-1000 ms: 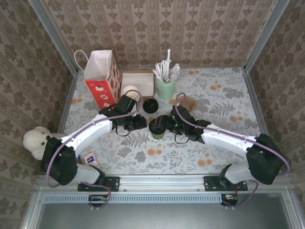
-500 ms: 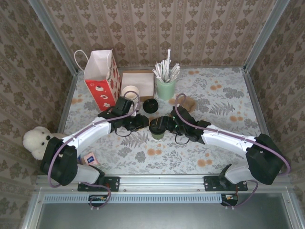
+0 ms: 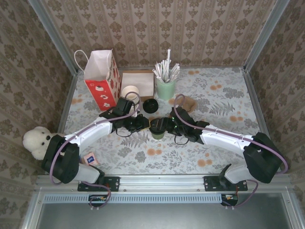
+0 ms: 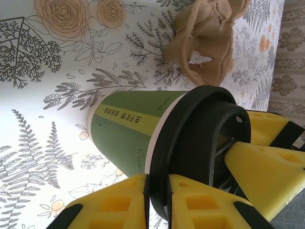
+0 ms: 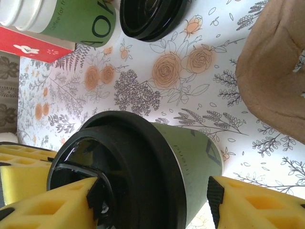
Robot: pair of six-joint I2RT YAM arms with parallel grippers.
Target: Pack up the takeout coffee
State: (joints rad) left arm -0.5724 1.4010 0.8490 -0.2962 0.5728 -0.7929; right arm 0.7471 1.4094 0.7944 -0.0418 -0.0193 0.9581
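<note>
Lidded coffee cup [image 3: 158, 129] stands at the middle of the table [image 3: 143, 160]. Left gripper [image 4: 157, 200] pinches the lid [image 4: 205, 119] by its rim; right gripper [image 5: 151, 188] straddles the cup, grip unclear. Opposed pulls could pop the lid or tip it. Spare lid [image 3: 150, 105] and brown wad [image 3: 189, 103] crowd the far side; open room toward the near edge

Takeout coffee [image 4: 125, 131]: matt green paper, glossy black plastic lid [image 5: 128, 157]; smooth printed table [image 4: 47, 119].
</note>
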